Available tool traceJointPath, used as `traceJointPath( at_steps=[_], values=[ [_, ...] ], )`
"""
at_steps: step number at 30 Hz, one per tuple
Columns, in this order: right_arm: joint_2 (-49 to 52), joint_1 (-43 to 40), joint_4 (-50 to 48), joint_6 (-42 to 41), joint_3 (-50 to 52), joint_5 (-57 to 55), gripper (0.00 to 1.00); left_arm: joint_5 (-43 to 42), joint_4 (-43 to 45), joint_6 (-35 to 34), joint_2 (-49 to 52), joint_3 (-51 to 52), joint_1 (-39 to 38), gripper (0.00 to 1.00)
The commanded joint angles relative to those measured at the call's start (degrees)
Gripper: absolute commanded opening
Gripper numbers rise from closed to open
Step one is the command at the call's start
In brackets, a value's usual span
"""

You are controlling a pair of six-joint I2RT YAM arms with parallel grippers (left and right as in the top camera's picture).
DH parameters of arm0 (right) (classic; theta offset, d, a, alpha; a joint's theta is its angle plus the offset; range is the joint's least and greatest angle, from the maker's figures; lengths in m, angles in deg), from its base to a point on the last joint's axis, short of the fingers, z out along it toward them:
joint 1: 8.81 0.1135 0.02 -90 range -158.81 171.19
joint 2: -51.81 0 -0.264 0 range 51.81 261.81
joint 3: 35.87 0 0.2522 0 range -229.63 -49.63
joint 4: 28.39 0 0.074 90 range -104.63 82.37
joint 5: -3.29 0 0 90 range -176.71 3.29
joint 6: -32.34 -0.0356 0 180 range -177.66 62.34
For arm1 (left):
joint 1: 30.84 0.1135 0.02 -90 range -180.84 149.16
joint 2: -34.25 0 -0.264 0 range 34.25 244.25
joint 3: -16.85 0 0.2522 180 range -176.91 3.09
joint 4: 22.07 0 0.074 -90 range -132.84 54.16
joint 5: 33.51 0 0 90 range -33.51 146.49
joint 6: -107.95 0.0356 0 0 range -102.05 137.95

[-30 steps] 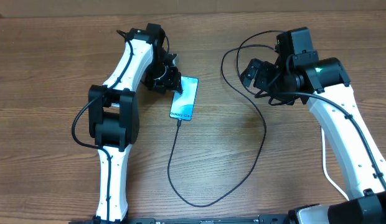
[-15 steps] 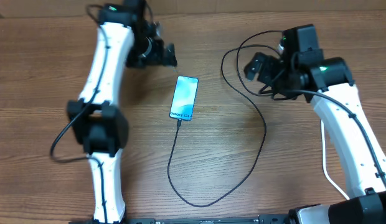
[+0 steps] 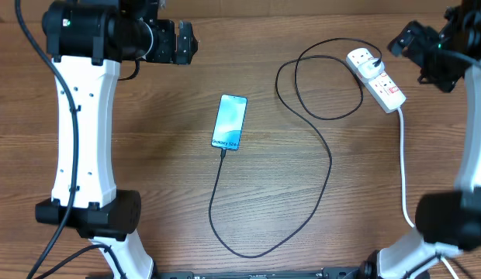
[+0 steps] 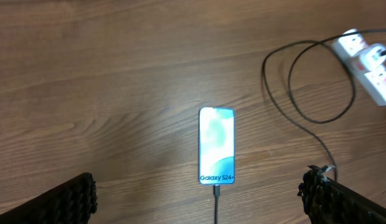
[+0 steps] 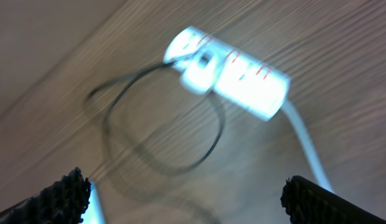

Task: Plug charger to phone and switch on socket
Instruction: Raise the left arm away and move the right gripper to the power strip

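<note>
The phone (image 3: 230, 122) lies screen up mid-table, lit, reading "Galaxy S24" in the left wrist view (image 4: 216, 145). The charger cable (image 3: 327, 167) runs from the phone's lower end, loops down and up to a plug in the white socket (image 3: 376, 80) at the upper right. The socket also shows, blurred, in the right wrist view (image 5: 233, 71). My left gripper (image 3: 178, 43) is open and empty, high at the upper left, away from the phone. My right gripper (image 3: 423, 54) is open and empty, raised just right of the socket.
The socket's thick white cord (image 3: 403, 170) runs down the right side of the wooden table (image 3: 147, 194). Both white arms stand at the table's left and right sides.
My left arm lifted away from the phone to the upper left. My right arm lifted up and right off the socket, uncovering it. Phone and cable stayed put.
</note>
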Motion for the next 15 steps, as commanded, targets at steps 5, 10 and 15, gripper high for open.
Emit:
traceJointPath(
  at_steps=[5,10,15],
  values=[
    [12.3,-3.0,-8.7,1.3,-1.2,-6.2,1.00,1.5,0.0,-0.2,1.2,0.5,-0.3,1.00],
    [17.7,-3.7,-13.7,1.1,-1.2,-14.3,1.00,1.5,0.0,-0.2,1.2,0.4,-0.3,1.00],
    [21.7,-4.8,-16.4,0.2,-1.2,-16.2,1.00,1.5,0.0,-0.2,1.2,0.5,-0.3,1.00]
  ],
)
